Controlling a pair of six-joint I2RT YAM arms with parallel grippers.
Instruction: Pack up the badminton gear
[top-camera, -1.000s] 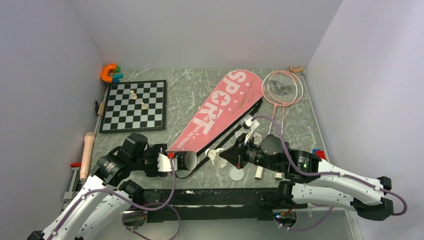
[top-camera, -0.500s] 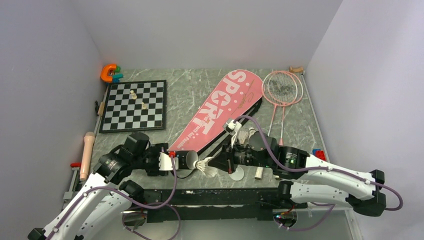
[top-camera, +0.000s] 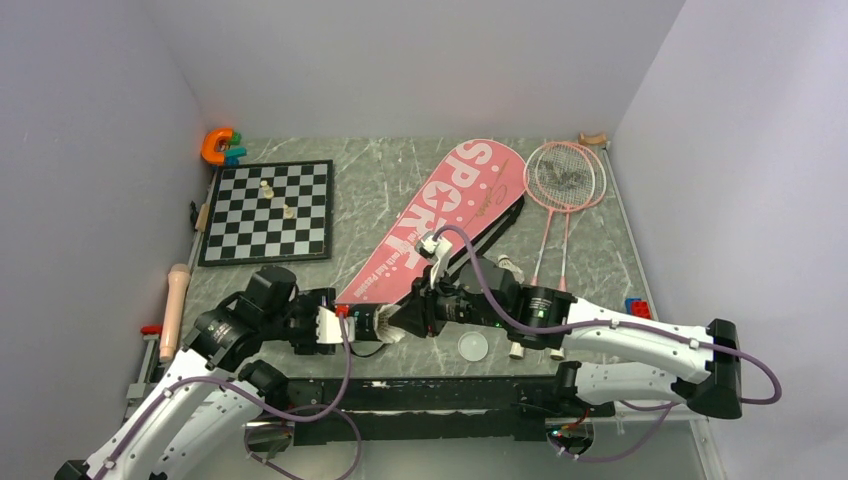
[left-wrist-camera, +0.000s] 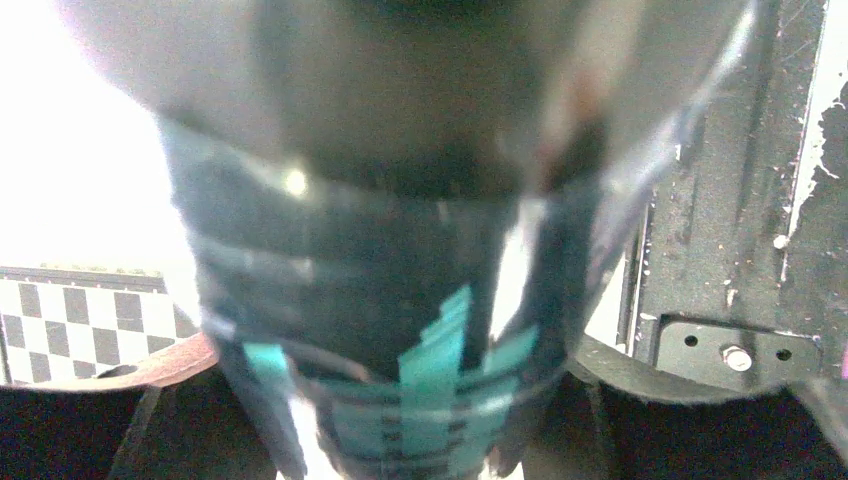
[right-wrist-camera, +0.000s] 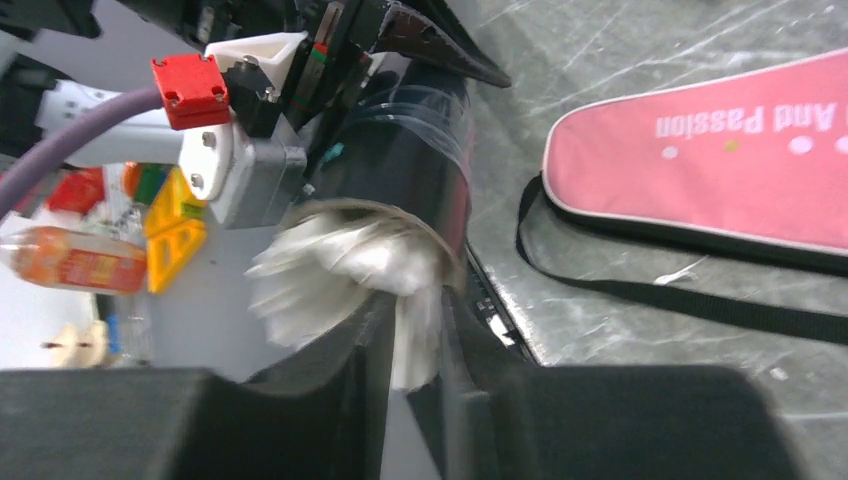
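Observation:
My left gripper (top-camera: 338, 327) is shut on the black tube (top-camera: 366, 322), holding it level with its open mouth toward the right; the tube fills the left wrist view (left-wrist-camera: 400, 330). My right gripper (top-camera: 400, 322) is opening to let go of a white feather shuttlecock (right-wrist-camera: 350, 270), whose front sits inside the tube's mouth (right-wrist-camera: 440, 230) while its feather skirt sticks out. The pink "SPORT" bag (top-camera: 440, 220) lies diagonally mid-table. Two pink rackets (top-camera: 565, 180) lie at the back right. Another shuttlecock (top-camera: 508, 266) lies partly hidden behind my right arm.
A chessboard (top-camera: 268, 210) with two pieces lies at the back left, an orange U-shaped toy (top-camera: 218, 146) behind it. A round white lid (top-camera: 472, 346) lies near the front edge. The bag's black strap (right-wrist-camera: 680, 300) trails on the table. A wooden handle (top-camera: 176, 310) lies at the left edge.
My right arm has swung left with the shuttlecock, a short way to the tube's mouth, and its front has gone into the tube. The left arm and tube have stayed in place.

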